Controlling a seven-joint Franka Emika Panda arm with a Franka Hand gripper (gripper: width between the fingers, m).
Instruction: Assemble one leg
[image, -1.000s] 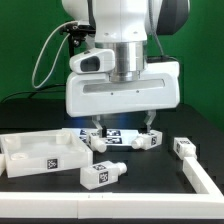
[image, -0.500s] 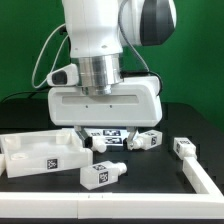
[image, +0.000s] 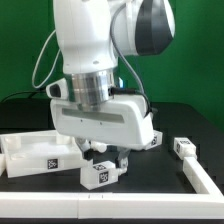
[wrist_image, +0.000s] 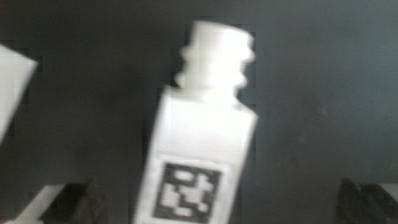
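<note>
A leg (image: 101, 175) lies on its side on the black table near the front, a short white post with a square tag on its side. My gripper (image: 107, 159) hangs just above it, open, with a finger on either side. In the wrist view the leg (wrist_image: 199, 140) fills the middle, its ridged end pointing away, and my gripper (wrist_image: 214, 207) straddles it with the dark fingertips (wrist_image: 50, 206) wide apart at the frame edges. They do not touch the leg.
The large flat white panel (image: 28, 154) lies at the exterior view's left. Two more legs (image: 183, 147) (image: 150, 139) lie at the right, behind the gripper. The long white L-shaped bar (image: 205, 184) runs along the front and right.
The gripper has moved toward the front and the exterior view's left, turned, and come down over the front leg. The leg has not moved.
</note>
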